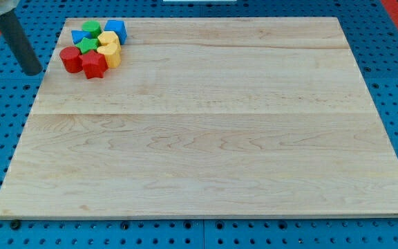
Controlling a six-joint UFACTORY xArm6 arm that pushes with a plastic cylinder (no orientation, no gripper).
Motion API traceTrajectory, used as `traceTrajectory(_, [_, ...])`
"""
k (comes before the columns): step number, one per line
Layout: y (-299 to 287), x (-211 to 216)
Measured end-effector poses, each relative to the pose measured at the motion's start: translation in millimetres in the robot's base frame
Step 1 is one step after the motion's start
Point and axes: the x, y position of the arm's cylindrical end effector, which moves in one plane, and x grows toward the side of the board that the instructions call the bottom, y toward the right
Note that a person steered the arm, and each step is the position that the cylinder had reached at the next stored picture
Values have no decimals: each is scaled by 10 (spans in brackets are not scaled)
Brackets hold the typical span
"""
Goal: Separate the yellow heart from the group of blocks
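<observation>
My tip [33, 71] left of red cylinder [68, 59].

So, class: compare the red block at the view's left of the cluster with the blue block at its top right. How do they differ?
Colour: the red round block is red, the blue block blue. Shape: the red one looks like a cylinder, the blue one has flat faces and corners. Place: the red one sits at the cluster's left edge, nearest my tip; the blue one is at the top right. Both touch neighbouring blocks on the wooden board.
</observation>
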Motion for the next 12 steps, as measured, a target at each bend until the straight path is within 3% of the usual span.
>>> traceTrajectory(2, [1,-547])
traceTrajectory(7, [78,-567])
traceTrajectory(10, [426,-664])
traceTrajectory(12, [1244,-364])
